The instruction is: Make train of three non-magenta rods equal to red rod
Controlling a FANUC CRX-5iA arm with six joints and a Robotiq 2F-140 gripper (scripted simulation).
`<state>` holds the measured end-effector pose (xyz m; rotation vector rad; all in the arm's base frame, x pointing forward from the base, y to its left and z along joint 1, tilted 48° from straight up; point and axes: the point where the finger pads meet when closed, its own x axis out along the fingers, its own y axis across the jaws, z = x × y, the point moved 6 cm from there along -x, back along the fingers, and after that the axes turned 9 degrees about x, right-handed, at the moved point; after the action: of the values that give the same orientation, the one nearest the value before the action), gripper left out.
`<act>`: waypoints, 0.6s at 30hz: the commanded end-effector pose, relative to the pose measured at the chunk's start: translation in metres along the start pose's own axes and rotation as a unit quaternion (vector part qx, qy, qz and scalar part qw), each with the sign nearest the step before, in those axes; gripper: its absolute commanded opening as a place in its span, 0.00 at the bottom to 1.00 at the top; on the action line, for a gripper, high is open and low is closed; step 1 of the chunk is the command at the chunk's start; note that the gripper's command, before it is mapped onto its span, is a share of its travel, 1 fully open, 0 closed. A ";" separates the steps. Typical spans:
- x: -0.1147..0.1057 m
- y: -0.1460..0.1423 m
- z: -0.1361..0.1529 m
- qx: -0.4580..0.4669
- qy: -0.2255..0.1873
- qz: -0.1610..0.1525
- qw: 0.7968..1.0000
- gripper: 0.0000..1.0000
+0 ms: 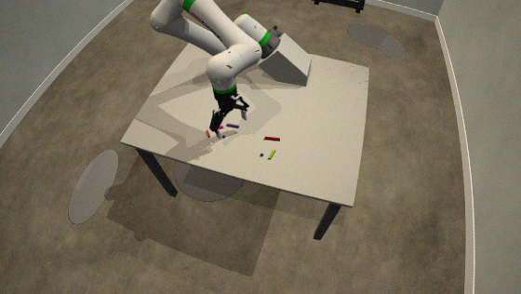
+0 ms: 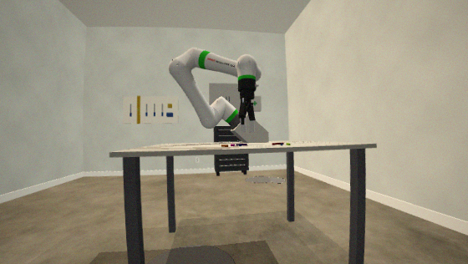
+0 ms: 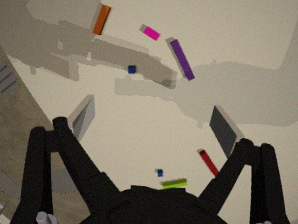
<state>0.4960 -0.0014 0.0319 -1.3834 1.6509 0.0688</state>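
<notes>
My gripper [image 1: 229, 122] [image 2: 246, 118] [image 3: 154, 110] is open and empty, hanging well above the table [image 1: 321, 112] near its front left part. Under it lie an orange rod [image 1: 207, 133] [image 3: 101, 19], a short magenta rod [image 1: 220, 126] [image 3: 150, 32], a purple rod [image 1: 233, 126] [image 3: 181, 59] and a small blue rod [image 1: 223, 137] [image 3: 132, 68], all apart from each other. Further right lie the red rod [image 1: 272, 139] [image 3: 208, 161], a lime rod [image 1: 272, 154] [image 3: 174, 183] and a second blue rod [image 1: 261, 154] [image 3: 160, 172] close beside the lime one. No grey rod shows.
A grey wedge-shaped block [image 1: 288, 62] stands at the back of the table by the arm's base. The table's front edge [image 1: 233, 179] runs close to the rods. A dark cabinet [image 2: 231, 160] stands behind the table.
</notes>
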 end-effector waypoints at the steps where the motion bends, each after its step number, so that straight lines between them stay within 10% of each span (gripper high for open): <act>1: 0.000 0.003 0.005 -0.083 0.000 0.005 0.996 1.00; 18: 0.000 0.014 0.019 -0.309 -0.001 0.005 0.951 1.00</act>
<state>0.4957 0.0114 0.0180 -1.7408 1.7001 0.5010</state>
